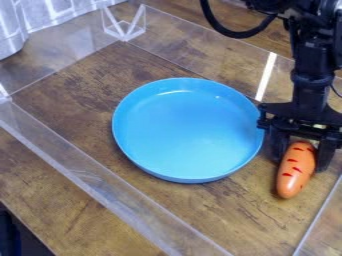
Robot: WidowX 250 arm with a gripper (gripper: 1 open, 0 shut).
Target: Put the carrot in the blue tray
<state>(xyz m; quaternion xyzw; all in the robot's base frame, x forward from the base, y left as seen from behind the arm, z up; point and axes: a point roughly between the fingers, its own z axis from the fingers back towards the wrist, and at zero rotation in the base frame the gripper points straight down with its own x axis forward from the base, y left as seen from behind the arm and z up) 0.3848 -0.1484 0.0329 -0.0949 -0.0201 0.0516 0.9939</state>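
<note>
The blue tray (187,128) lies in the middle of the wooden table, round and shallow, with nothing in it. Just right of its rim lies the orange carrot (293,173), pointing toward the front, its leafy top hidden under the gripper. My gripper (298,147) hangs straight down over the carrot's upper end. Its two dark fingers (271,138) stand apart, one on each side of the carrot, with no clear gap to it. The gripper looks closed on the carrot and nothing is lifted.
A clear plastic wall (80,150) fences the table along the left and front. A clear stand (124,20) sits at the back left. The table's right edge is close to the carrot.
</note>
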